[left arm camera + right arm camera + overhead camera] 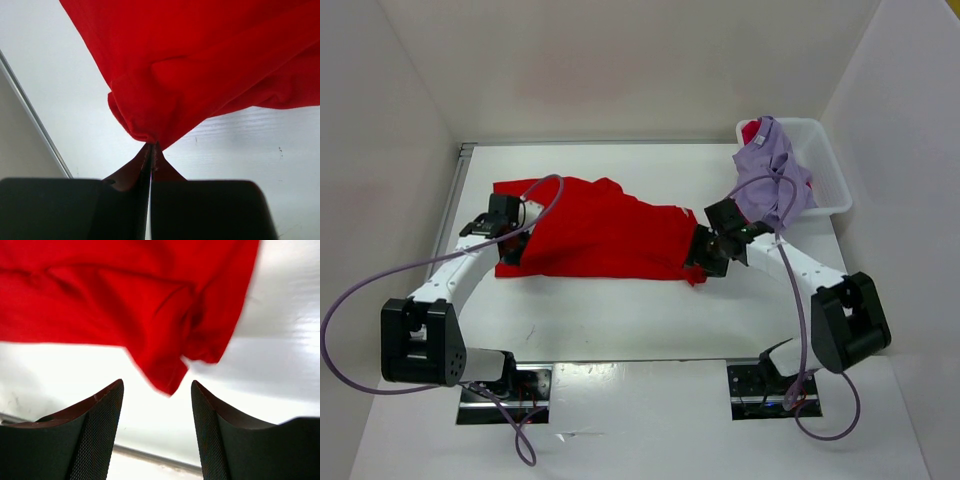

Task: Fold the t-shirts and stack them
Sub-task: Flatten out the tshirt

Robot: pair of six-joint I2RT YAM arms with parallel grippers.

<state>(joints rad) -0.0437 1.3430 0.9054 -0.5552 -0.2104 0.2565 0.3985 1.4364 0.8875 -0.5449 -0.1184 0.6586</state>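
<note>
We see the red shirt (600, 235) lying across the worktop (620, 315), long axis running 9 to 3 o'clock, our left hand (150, 150) pinched shut on its 9 o'clock corner, our right hand (157, 384) open and empty, with the 3 o'clock corner just ahead.

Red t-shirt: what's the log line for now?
red t-shirt: spread on table | left gripper: shut on red t-shirt | right gripper: open

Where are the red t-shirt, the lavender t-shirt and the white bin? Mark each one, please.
red t-shirt (600, 235): top view, middle of the spread cloth.
lavender t-shirt (770, 168): top view, the bunched cloth draped over the bin.
white bin (830, 165): top view, its right wall.
</note>
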